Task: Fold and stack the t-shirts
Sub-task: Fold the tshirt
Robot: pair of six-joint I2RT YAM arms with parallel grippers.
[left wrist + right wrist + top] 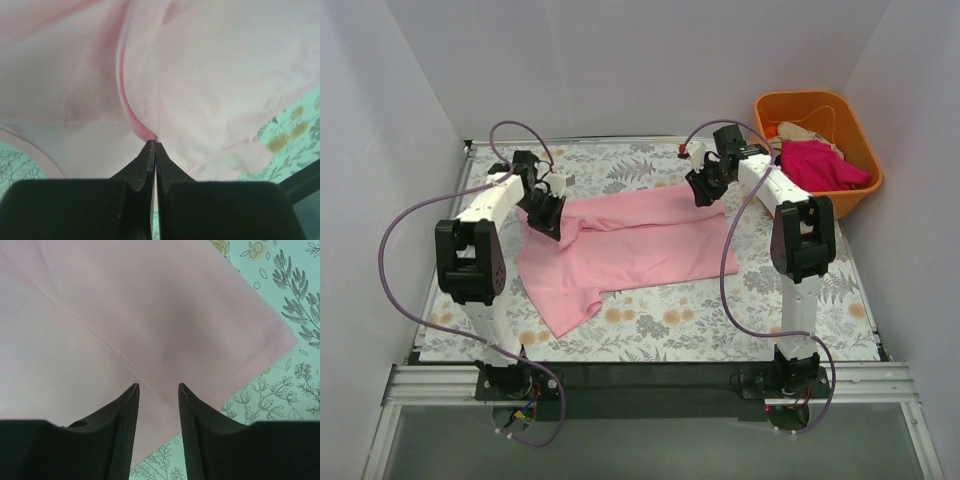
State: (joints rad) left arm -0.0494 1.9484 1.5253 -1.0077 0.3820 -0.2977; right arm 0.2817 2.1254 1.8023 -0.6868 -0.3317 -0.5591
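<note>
Left gripper [548,222] [153,145] is clamping shut on a pinched ridge of the light pink t-shirt [640,240] [210,75] at the shirt's left end. Right gripper [703,190] [158,387] is sitting over the far right corner, jaws parted moderately with a sleeve seam and hem [270,347] in front of them; contact with the cloth can't be told. The shirt is lying mid-table [650,325], long axis running left-right, with one flap trailing toward the near left. Both arms are reaching forward, elbows raised, wrists angling down and inward. Magenta t-shirt [815,165] and cream t-shirt [798,132] are sitting in the orange tub [820,100] at far right.
</note>
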